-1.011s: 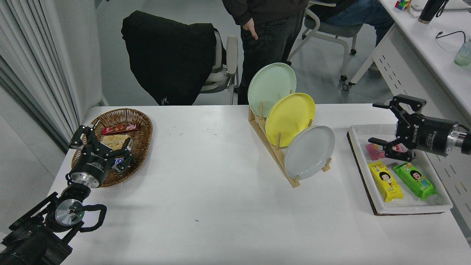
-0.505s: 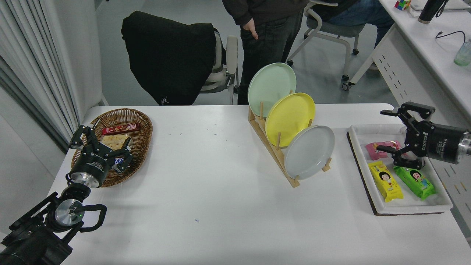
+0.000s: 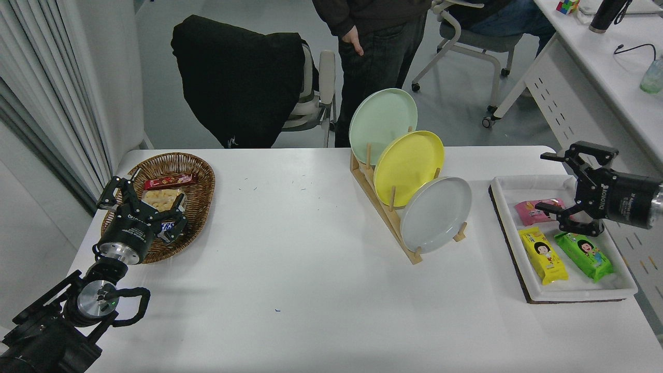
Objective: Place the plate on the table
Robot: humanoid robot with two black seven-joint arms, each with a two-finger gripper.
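Note:
The pale gray plate (image 3: pixel 435 214) stands on edge in the front slot of a wooden rack (image 3: pixel 386 217) on the white table (image 3: pixel 311 290). Behind it in the rack stand a yellow plate (image 3: pixel 408 166) and a mint-green plate (image 3: pixel 382 125). My right gripper (image 3: pixel 550 182) is open and empty, hovering over the white tray at the right, well to the right of the gray plate. My left gripper (image 3: pixel 142 199) is parked open over the wicker basket at the lower left.
A white tray (image 3: pixel 538 295) at the right holds pink, yellow and green snack packs. A wicker basket (image 3: pixel 199 176) with snacks sits at the left. A person stands beyond the far edge, next to a chair with a black jacket. A white desk stands at the right.
My right gripper has drawn back to the right, away from the rack, and still hovers over the tray. The left arm and the plates have not moved.

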